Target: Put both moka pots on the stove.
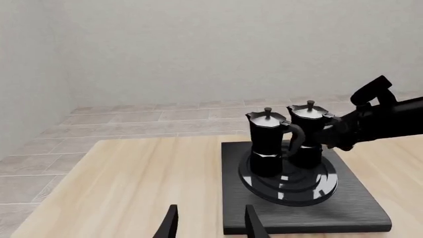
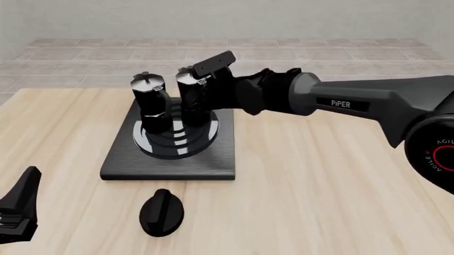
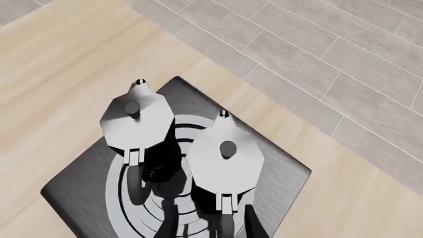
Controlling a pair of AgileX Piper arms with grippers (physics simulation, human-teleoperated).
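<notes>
The right claw (image 2: pixel 202 87) covers the right edge of the right moka pot (image 2: pixel 193 101) in the front view; whether its fingers grip the pot cannot be told. The left claw (image 2: pixel 18 210) is cut off at the picture's edge

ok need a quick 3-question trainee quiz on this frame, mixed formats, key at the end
1. True or false: both moka pots stand on the stove.
2. Which gripper is at a pot? A) left B) right C) neither
3. Fill in: the black knob lies on the table, on the ____ side of the stove.

Key:
1. True: the left pot and the right pot both stand on the burner rings.
2. B: the right gripper is at the right pot; the left gripper hangs apart, open.
3. Near.
</notes>
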